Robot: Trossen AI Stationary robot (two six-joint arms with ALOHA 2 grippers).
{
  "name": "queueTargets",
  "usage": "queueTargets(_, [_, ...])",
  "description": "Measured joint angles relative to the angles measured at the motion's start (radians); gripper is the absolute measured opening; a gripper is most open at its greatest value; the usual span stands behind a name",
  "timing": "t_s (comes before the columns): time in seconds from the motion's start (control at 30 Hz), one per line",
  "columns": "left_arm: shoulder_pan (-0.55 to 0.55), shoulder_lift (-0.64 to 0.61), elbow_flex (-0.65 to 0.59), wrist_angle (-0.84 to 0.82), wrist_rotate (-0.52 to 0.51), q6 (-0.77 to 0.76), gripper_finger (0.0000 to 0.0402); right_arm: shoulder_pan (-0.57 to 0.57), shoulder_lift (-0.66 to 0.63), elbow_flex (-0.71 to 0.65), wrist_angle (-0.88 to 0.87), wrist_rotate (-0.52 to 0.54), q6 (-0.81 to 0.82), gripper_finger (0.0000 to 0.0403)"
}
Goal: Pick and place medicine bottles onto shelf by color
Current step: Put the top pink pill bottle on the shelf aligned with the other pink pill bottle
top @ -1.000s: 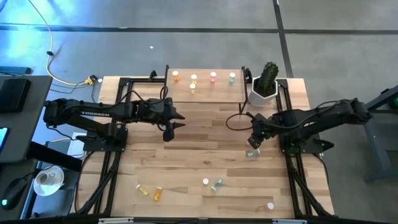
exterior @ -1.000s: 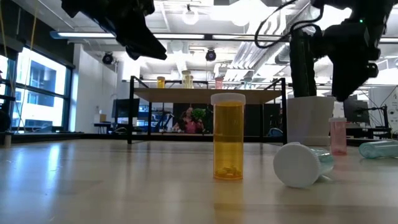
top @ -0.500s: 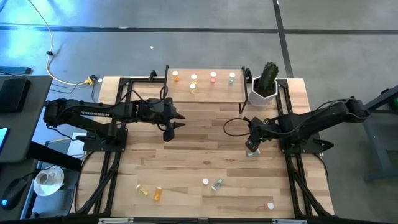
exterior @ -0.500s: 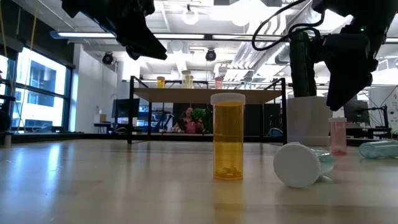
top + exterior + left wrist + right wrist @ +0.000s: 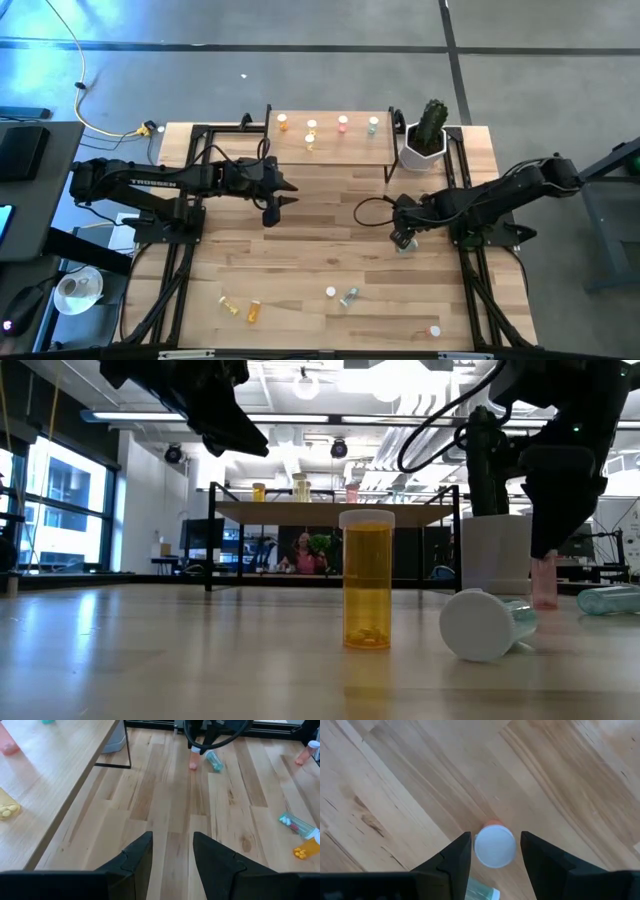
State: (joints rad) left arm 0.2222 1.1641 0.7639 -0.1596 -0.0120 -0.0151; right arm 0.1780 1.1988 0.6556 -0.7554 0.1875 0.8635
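The right end effector [image 5: 492, 851] hangs over an upright pink medicine bottle with a white cap [image 5: 494, 845] on the light wooden counter [image 5: 330, 250], fingers apart on either side, seemingly not touching. The left end effector [image 5: 172, 852], fingers apart, hovers near the small wooden shelf on black legs [image 5: 330, 137].

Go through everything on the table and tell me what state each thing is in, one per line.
Right gripper: open, fingers either side of the pink bottle, which stands upright.
Left gripper: open, holding nothing.
Orange bottle: upright, capped.
Green bottle: lying down.
Shelf: bottles standing on it.
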Motion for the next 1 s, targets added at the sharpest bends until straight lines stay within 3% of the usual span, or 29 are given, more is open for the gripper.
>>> queueTargets(0.13, [0.000,0.000,0.000,0.000,0.000,0.000,0.0131,0.000,0.000,0.000,0.001,0.000,0.000,0.0153])
queueTargets(0.4, [0.000,0.000,0.000,-0.002,0.000,0.000,0.0131,0.000,0.000,0.002,0.001,0.001,0.000,0.0092])
queueTargets(0.57, [0.000,0.000,0.000,-0.004,-0.004,0.024,0.0131,0.000,0.000,0.002,0.005,-0.004,0.000,0.0100])
queueTargets(0.67, [0.000,0.000,0.000,-0.004,-0.057,0.016,0.0131,0.000,0.000,0.023,0.004,-0.014,0.000,0.0105])
queueTargets(0.83, [0.010,0.000,0.000,-0.005,-0.156,0.039,0.0131,-0.010,0.000,0.109,0.006,-0.007,-0.041,0.0104])
queueTargets(1.0, [0.049,0.000,0.000,-0.020,-0.164,0.063,0.0131,-0.063,0.000,0.228,0.007,0.013,-0.124,0.0104])
